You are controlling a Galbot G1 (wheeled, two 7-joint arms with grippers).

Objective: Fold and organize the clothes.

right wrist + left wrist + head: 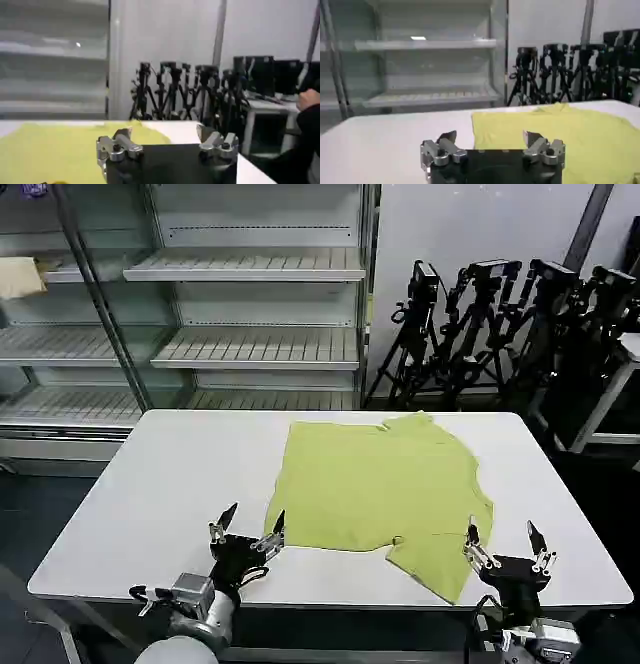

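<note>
Clothes-wise it was just one lime yellow-green T-shirt (pixel 385 484), thin and soft-looking, spread mostly flat over the middle and lower right of the white table (pixel 170 474) in the head view. Its outline was a rough, uneven rectangle, with one short sleeve poking down toward the lower right edge and a few gentle wrinkles across the fabric. The tabletop looked smooth and matte with rounded corners.

Same view, lower left: the left gripper (pixel 248 526) sat near the table's front edge, its pointed metal fingers spread apart, holding nothing, with one tip just beside the shirt's lower left corner. Lower right: the right gripper (pixel 504 544) was also spread wide and empty, right next to the sleeve. Behind the table, slatted metal shelves (pixel 255 349) filled the upper left, and a bunch of black tripods (pixel 480 334) stood at the upper right.

Left wrist view: the left gripper (pixel 491 145) was at the bottom centre, chunky silver knuckles on a black block, jaws apart. The T-shirt (pixel 570 132) lay as a flat yellow sheet on the right half of the frame, past the fingers.

Right wrist view: the right gripper (pixel 165 142) was at the bottom centre, jaws apart too, and the T-shirt (pixel 55 150) covered the lower left.
</note>
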